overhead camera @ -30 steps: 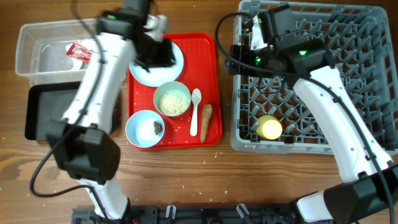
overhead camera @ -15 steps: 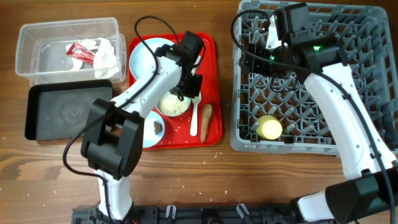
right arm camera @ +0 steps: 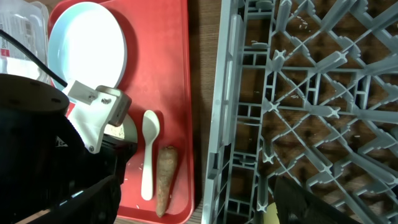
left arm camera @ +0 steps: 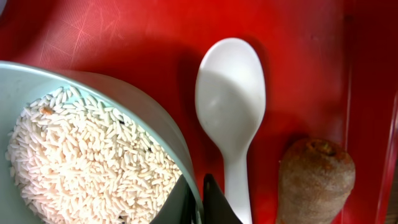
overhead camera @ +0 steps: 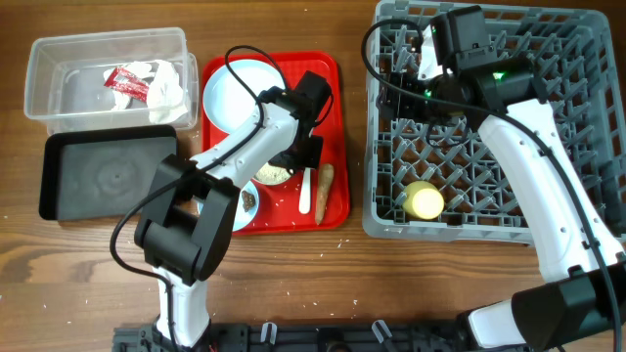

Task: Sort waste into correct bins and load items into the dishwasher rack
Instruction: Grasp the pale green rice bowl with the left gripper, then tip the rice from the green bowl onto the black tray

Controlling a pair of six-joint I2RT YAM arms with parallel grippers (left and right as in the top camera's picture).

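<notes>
Progress check first: red sauce packet [overhead camera: 125, 82] and crumpled tissue [overhead camera: 166, 88] lie in the clear tub [overhead camera: 68, 106], and the yellow cup [overhead camera: 424, 200] sits in the dishwasher rack [overhead camera: 548, 59], near its left edge. Black tray [overhead camera: 108, 176] holds nothing.

Plenty is left on the red tray [left arm camera: 124, 31]. That means the pale blue plate [overhead camera: 230, 93] at the back, the pale green bowl [left arm camera: 146, 115] full of rice [left arm camera: 81, 162], and the pale blue bowl [overhead camera: 246, 215] with the dark lump [overhead camera: 248, 198]. It also means the white spoon [left arm camera: 230, 93] and, just beside it, the brown root piece [left arm camera: 314, 180]. I'd call it under halfway, with three bits of waste and four dishes to go.

Now the left fingers [left arm camera: 217, 208]: they're down at the green bowl's rim on the spoon side. One dark tip is outside the wall and what looks like the other is just inside, with only a narrow gap between. They are clamped on that rim. The rice bowl looks like the step in hand.

Right fingers [right arm camera: 301, 208] hang over the rack's back left corner, spread wide, with nothing between them.
</notes>
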